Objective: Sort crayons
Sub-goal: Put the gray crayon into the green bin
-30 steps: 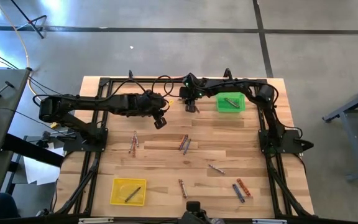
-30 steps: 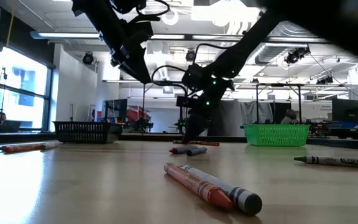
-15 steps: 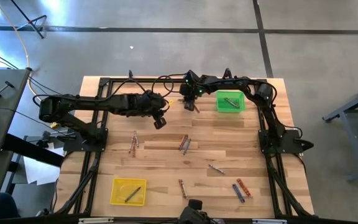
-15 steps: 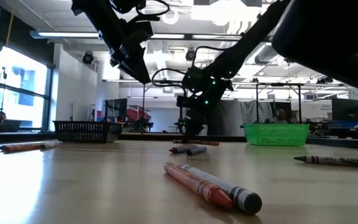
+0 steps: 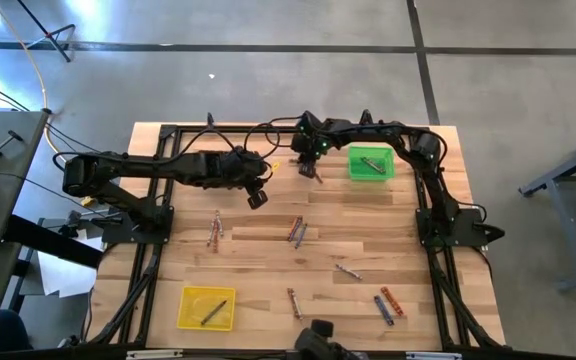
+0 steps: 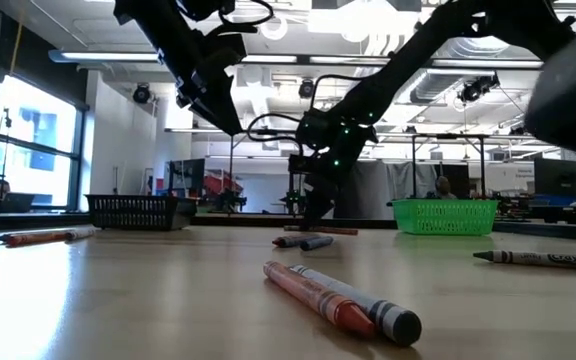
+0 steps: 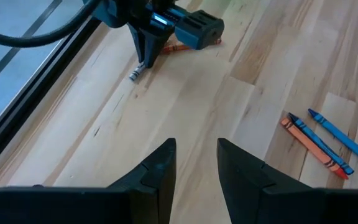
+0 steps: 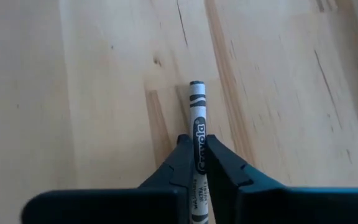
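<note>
Right gripper clamped on a grey crayon at the table's far edge, left of the green tray.
Its fingers, wider apart a second ago, now pinch the stick, whose tip rests on the wood (an orange crayon lies just beside). The left gripper hovers nearby, fingers a little apart and empty, unchanged.
</note>
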You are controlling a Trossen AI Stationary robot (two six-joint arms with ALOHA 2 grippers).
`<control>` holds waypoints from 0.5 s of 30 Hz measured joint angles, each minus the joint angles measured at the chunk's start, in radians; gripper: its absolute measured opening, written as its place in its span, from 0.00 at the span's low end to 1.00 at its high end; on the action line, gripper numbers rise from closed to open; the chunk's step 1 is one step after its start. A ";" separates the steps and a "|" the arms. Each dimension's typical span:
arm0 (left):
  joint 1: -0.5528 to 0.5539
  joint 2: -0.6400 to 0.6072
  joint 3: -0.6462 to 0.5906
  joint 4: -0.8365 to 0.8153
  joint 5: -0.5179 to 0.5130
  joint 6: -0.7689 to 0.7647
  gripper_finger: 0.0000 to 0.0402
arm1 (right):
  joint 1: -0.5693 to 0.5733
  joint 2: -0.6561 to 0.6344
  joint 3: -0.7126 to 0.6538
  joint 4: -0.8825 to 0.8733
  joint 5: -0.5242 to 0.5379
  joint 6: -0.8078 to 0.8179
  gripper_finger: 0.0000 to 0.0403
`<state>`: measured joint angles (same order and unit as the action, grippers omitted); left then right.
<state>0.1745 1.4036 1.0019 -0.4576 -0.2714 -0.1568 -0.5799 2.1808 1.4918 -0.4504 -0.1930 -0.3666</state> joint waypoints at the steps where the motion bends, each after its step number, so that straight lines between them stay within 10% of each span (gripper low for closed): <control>1: 0.000 0.000 0.000 0.000 0.000 -0.006 0.25 | -0.002 0.000 0.000 -0.007 -0.002 0.000 0.02; 15: -0.001 0.000 0.000 -0.004 0.000 -0.024 0.25 | -0.010 0.011 0.178 -0.254 0.016 -0.001 0.01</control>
<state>0.1738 1.4036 1.0019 -0.4613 -0.2718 -0.1805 -0.5898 2.1921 1.6698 -0.7045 -0.1774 -0.3678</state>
